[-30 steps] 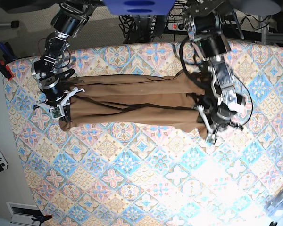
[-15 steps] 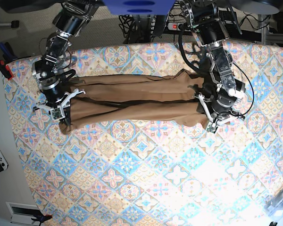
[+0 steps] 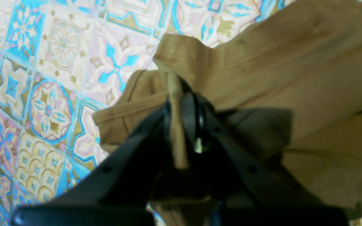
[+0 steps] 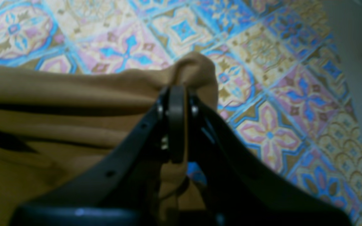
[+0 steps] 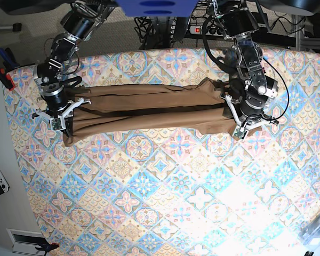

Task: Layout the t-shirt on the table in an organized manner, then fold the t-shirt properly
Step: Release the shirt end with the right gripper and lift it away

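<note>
Across the table (image 5: 165, 192), both claws, left (image 3: 181, 103) and right (image 4: 176, 94), pinch the t-shirt (image 5: 149, 109), folds hiding its tag.

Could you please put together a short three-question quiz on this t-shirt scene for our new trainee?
1. True or false: the left gripper is shut on the t-shirt.
2. How does the t-shirt lie between the arms: A) crumpled in a heap, B) stretched out long, C) hanging off the table?
3. What does the right gripper hold?

Key
1. True; cloth sits pinched between its fingers.
2. B.
3. A bunched end of the t-shirt.
</note>
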Robot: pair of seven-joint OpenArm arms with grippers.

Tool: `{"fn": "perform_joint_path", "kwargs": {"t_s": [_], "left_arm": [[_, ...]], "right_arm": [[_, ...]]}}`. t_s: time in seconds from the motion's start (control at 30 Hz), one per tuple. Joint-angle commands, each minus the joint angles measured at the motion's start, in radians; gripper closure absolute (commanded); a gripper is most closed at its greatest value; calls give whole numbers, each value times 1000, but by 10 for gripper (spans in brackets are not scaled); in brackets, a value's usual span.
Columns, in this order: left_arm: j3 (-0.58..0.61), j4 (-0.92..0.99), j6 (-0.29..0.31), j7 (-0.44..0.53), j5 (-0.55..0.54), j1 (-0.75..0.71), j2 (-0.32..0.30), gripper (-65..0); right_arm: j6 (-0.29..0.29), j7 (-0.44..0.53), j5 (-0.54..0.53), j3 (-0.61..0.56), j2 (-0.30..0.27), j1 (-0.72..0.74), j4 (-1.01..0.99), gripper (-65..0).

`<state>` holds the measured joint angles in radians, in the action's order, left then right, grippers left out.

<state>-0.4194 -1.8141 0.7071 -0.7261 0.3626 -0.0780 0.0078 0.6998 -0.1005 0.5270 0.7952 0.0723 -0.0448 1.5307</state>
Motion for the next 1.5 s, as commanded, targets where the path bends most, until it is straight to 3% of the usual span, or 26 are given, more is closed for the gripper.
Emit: {"fn": "perform_joint_path", "kwargs": {"t_s": [0.0,0.67,0.77,0.9,0.97,1.17,1.47], "left_arm": [[0,-22,-9,12,3,11,-6,0],[-5,55,-9,12,3,-47,8,0],[-8,50,-9,12,3,-49,16,-147],[-8,30,-9,12,0,-47,16,-337],[-8,-13,-9,12,-6,-56,24,-395],[-42,-112,-9,12,-7,-59,85,-412],[-60,-169,-9,12,-7,-70,106,-412]], "right_arm": [[-10,25,-18,7,-2,12,17,0],[-10,25,-11,59,-1,16,-161,0],[-10,25,-9,59,-1,16,-158,-27],[-10,28,-9,59,-1,12,-158,-192],[-10,28,-15,59,-1,12,-144,-261],[-10,29,-17,65,-1,13,-45,-357],[-10,28,-17,65,2,18,11,-359]]}}
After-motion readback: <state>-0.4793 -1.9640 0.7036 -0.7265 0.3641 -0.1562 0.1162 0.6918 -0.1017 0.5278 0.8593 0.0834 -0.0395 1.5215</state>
